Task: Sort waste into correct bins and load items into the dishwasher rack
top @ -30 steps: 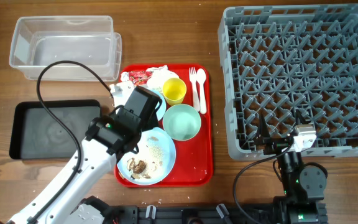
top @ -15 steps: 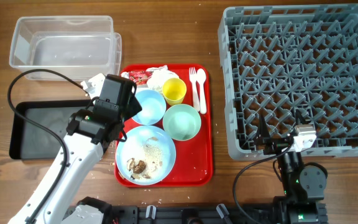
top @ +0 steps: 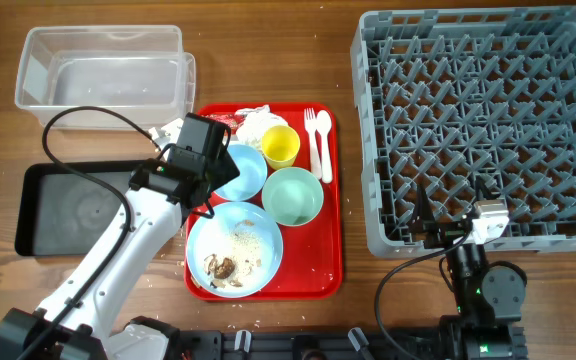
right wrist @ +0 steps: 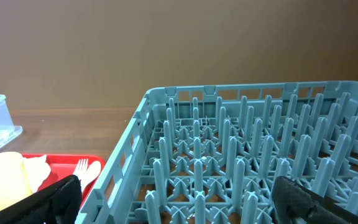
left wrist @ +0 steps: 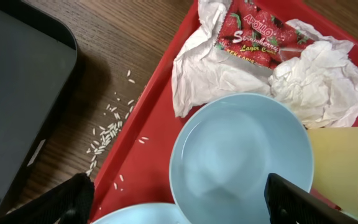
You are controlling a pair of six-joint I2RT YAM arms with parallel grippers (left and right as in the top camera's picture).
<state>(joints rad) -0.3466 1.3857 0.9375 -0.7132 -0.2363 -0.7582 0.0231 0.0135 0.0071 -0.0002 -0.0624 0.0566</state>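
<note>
My left gripper (top: 211, 168) (left wrist: 179, 202) is open and empty, its fingers spread either side of the near rim of the small light blue bowl (top: 240, 170) (left wrist: 241, 155) on the red tray (top: 313, 270). Just beyond the bowl lie the crumpled white napkin (top: 258, 122) (left wrist: 319, 84) and the red-and-white wrapper (top: 224, 122) (left wrist: 253, 34). The yellow cup (top: 280, 146) (left wrist: 347, 168), mint green bowl (top: 293, 196), white fork and spoon (top: 318, 140) and the large plate (top: 234, 249) with crumbs share the tray. My right gripper (top: 458, 228) (right wrist: 182, 202) is open and empty at the front edge of the grey rack (top: 483, 120) (right wrist: 241, 162).
The clear tub (top: 103, 75) stands at the back left. The black tray (top: 78, 205) (left wrist: 17, 93) lies left of the red tray, under my left arm. Loose rice crumbs (left wrist: 104, 134) lie on the table between the two trays.
My left arm swung left off the red tray towards the black tray, then came a little back right to the small blue bowl. The right arm has not moved.
</note>
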